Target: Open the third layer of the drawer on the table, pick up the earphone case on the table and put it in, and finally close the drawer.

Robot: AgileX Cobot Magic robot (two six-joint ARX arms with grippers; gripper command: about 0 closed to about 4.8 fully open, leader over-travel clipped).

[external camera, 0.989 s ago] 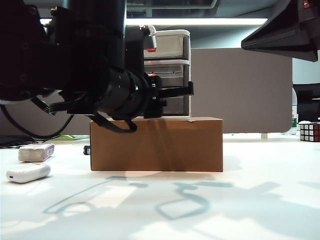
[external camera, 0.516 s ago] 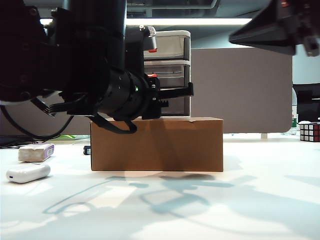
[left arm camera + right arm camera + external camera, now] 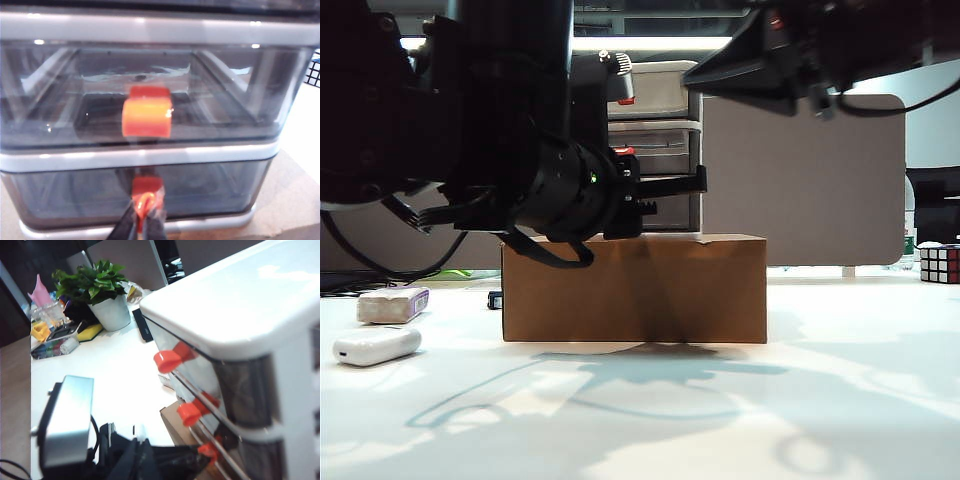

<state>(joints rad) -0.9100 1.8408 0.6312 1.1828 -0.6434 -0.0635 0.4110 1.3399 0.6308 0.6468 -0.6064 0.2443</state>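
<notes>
While the left claw (image 3: pixel 142 220) stays clenched on the red-orange handle (image 3: pixel 147 189) of the third layer (image 3: pixel 135 197), the light drawer (image 3: pixel 665 150) risks sliding off its cardboard box (image 3: pixel 634 289) on a hard pull. The right claw (image 3: pixel 720 75) hovers by the unit's top, shut and empty. The earphone case (image 3: pixel 376 345) waits on the table (image 3: pixel 720 420).

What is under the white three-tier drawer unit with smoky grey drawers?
The drawer unit stands on a brown cardboard box. The left gripper, shut on the lowest drawer's red-orange handle, hides part of that junction.
</notes>
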